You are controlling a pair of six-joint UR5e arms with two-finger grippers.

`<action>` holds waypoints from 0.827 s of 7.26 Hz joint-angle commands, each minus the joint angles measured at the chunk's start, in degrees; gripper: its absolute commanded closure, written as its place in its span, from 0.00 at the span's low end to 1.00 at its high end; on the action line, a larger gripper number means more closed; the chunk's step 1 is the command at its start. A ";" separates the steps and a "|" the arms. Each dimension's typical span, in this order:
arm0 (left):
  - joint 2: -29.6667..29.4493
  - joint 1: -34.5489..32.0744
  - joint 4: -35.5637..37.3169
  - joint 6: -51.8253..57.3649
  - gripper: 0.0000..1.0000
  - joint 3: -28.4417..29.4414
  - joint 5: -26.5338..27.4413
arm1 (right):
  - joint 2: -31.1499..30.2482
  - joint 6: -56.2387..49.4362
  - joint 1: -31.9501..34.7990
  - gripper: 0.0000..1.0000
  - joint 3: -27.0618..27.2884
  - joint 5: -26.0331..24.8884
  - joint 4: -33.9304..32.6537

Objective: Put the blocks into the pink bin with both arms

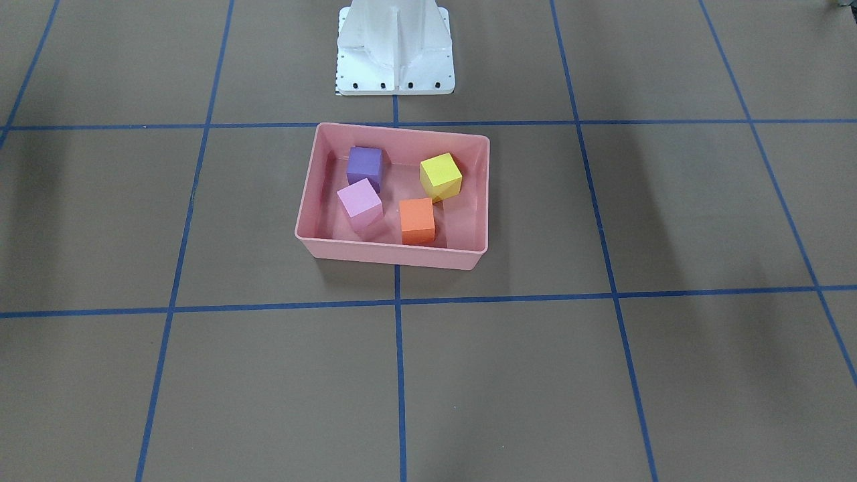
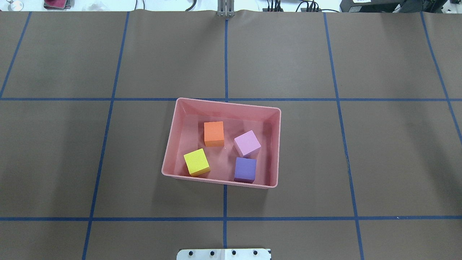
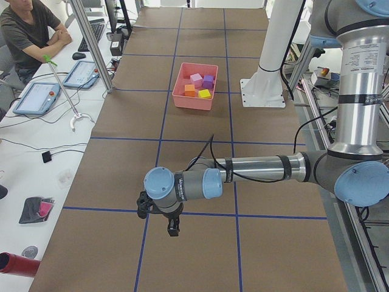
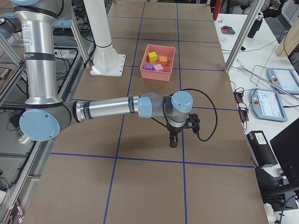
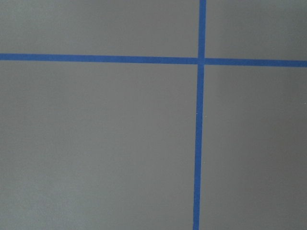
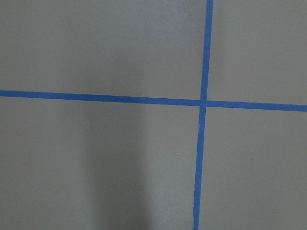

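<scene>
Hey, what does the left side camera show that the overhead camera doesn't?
Only the left side view: the left arm, the left gripper hanging over the table far from the pink bin, and a seated person at the side bench. Only the overhead: the layout from above, orange block and light pink block farther from the robot, yellow block and purple block nearer. Both: the bin holding all four.

Pink bin [image 2: 173, 144], brown table [image 2: 72, 151], blue grid lines [image 2: 226, 54]
</scene>
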 commanded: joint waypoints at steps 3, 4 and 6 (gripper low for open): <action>-1.33 0.08 -11.42 -0.53 0.00 6.40 -0.39 | -0.17 0.09 0.03 0.00 -1.41 -0.20 -0.02; -2.64 0.08 -11.42 -1.40 0.00 6.40 -0.30 | 0.09 0.00 -0.06 0.00 -1.93 -0.29 -0.02; -3.09 0.08 -11.42 -3.86 0.00 5.87 -0.30 | -0.26 0.09 -0.06 0.00 -1.84 0.15 -0.02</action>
